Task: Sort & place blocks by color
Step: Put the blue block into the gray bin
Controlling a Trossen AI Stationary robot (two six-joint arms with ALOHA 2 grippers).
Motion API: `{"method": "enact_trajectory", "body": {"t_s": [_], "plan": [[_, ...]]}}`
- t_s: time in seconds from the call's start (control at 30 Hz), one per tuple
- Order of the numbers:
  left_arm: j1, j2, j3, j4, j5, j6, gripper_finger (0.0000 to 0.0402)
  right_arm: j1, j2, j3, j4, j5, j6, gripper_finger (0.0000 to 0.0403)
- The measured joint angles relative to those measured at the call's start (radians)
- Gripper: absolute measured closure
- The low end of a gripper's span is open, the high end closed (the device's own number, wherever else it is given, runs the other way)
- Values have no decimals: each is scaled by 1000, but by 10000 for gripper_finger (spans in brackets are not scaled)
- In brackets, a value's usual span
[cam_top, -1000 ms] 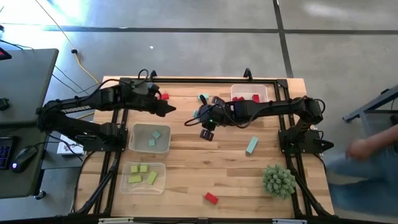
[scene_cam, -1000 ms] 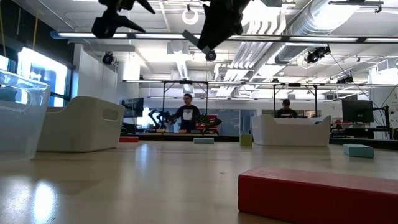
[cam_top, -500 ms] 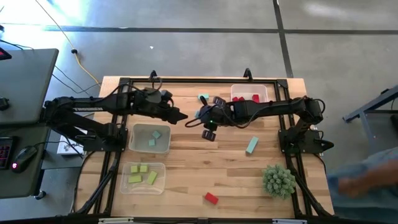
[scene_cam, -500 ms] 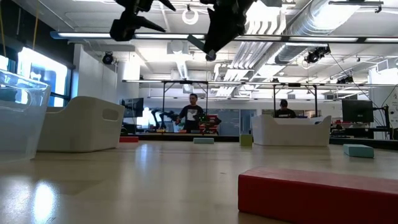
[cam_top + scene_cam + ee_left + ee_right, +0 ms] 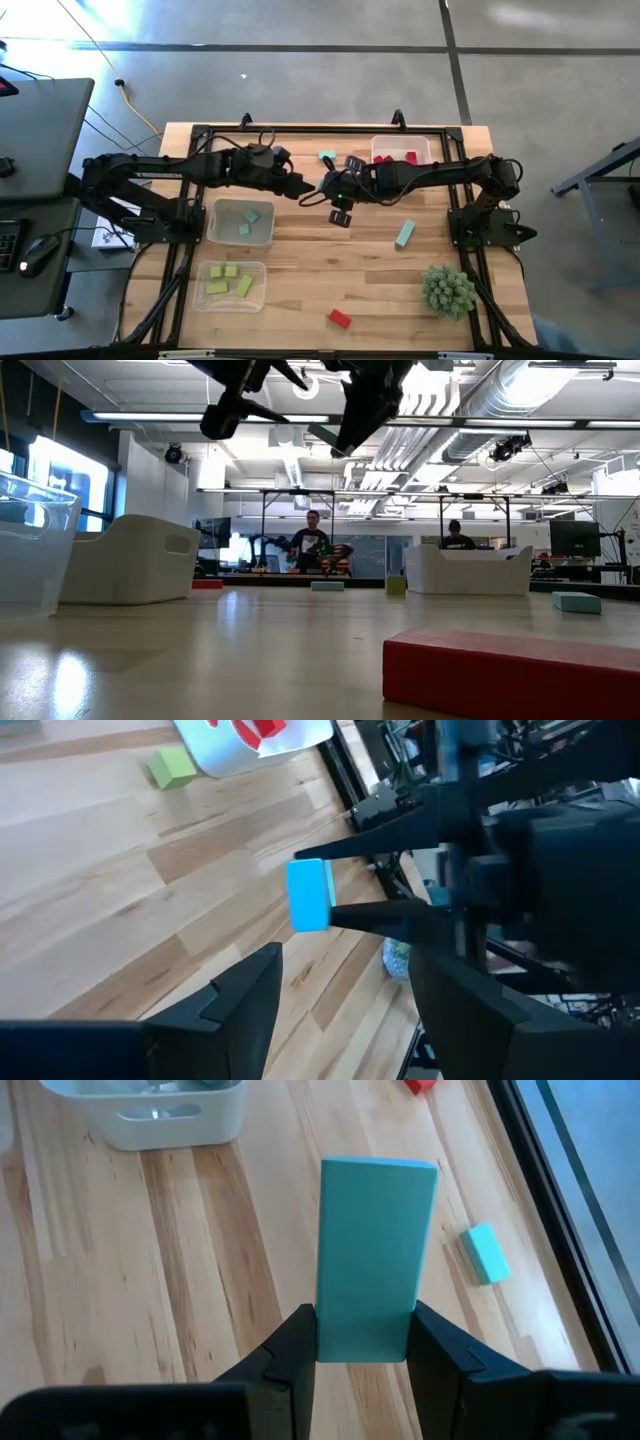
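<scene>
My right gripper (image 5: 365, 1350) is shut on a teal block (image 5: 375, 1250) above the table's middle. That block also shows blue (image 5: 308, 895) in the left wrist view, between the right arm's fingers. My left gripper (image 5: 345, 1005) is open and close to the block on its left side in the high view (image 5: 308, 191), touching nothing. Loose blocks lie flat on the wood: one teal (image 5: 405, 233), another teal (image 5: 327, 157) and a red one (image 5: 340, 318). My right gripper pinches the teal block between its two fingers, on the two long sides at the end nearest the wrist (image 5: 362, 1342). The fingers come slanting down from the table's right and lie along the block. The block sticks out past the fingertips, lifted clear of the table.
Three clear trays stand on the table: one with teal blocks (image 5: 243, 222), one with yellow-green blocks (image 5: 232, 283), one with red blocks (image 5: 402, 150). A spiky green plant ball (image 5: 447, 290) sits near the right front. People stand far behind the table.
My left gripper has moved toward the table's right, sinking a little, and now stands close to the teal block in my right gripper. Its fingers have stayed open.
</scene>
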Motion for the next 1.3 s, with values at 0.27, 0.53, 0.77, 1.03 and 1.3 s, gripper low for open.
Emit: {"method": "enact_trajectory", "body": {"t_s": [0.27,0.53,0.77,1.03,1.3], "plan": [[0,66,0,56,0,-11,193,0,0,0,69,0,-7,307],[4,112,0,121,4,-14,193,0,0,-1,82,-2,-6,307],[4,125,0,124,-2,-10,199,0,0,-1,83,-1,-7,307],[5,124,0,124,-25,51,269,-2,0,-1,83,-1,-7,307],[4,124,0,123,-56,129,353,-2,0,-2,81,15,-10,307]]}}
